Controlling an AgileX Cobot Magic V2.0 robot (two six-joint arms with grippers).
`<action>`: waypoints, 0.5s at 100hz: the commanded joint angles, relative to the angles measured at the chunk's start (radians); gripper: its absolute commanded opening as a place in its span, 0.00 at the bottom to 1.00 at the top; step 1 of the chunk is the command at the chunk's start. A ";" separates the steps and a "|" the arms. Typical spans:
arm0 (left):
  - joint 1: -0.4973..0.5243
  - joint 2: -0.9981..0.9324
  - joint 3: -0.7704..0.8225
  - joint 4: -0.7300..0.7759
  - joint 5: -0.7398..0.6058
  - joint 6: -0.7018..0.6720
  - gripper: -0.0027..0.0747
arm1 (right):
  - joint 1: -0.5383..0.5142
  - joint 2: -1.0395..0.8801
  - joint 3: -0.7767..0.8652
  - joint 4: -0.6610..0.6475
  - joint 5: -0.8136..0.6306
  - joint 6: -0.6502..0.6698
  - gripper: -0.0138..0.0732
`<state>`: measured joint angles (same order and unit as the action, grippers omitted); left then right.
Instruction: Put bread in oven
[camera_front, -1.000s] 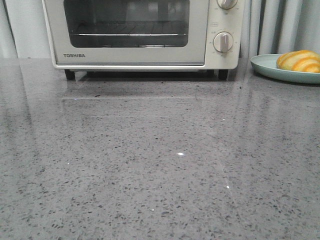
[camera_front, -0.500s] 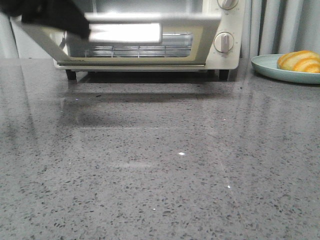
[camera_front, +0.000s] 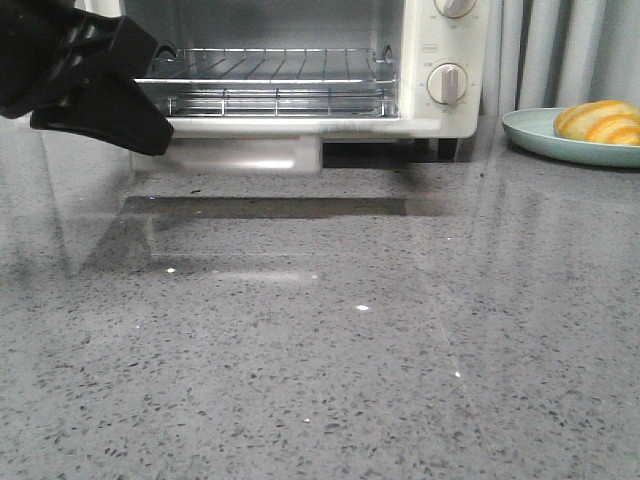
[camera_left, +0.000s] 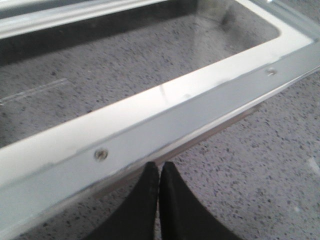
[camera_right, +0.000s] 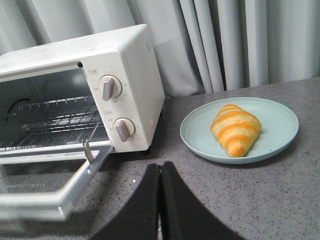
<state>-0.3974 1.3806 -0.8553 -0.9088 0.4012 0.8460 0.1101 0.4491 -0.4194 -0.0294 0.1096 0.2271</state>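
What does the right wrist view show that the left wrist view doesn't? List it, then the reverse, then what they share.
Only the right wrist view shows the bread lying on a pale green plate, the oven body with its two knobs, the wire rack inside, and curtains behind.

Only the left wrist view shows a close look at the door's metal frame bar with its screws, the counter visible through the glass.

Both show the open oven door, the grey speckled counter, and a gripper with jaws together: right gripper, left gripper.
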 joint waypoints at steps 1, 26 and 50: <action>0.001 -0.026 -0.028 -0.024 0.014 -0.016 0.01 | 0.001 0.010 -0.037 -0.011 -0.118 -0.006 0.08; 0.001 -0.053 -0.028 -0.024 0.099 -0.069 0.01 | -0.003 0.140 -0.106 -0.024 -0.188 -0.006 0.08; 0.001 -0.290 -0.028 -0.024 0.106 -0.091 0.01 | -0.103 0.506 -0.531 -0.043 0.224 -0.006 0.08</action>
<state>-0.3974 1.2083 -0.8553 -0.9039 0.5190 0.7698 0.0511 0.8279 -0.7725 -0.0467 0.2700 0.2271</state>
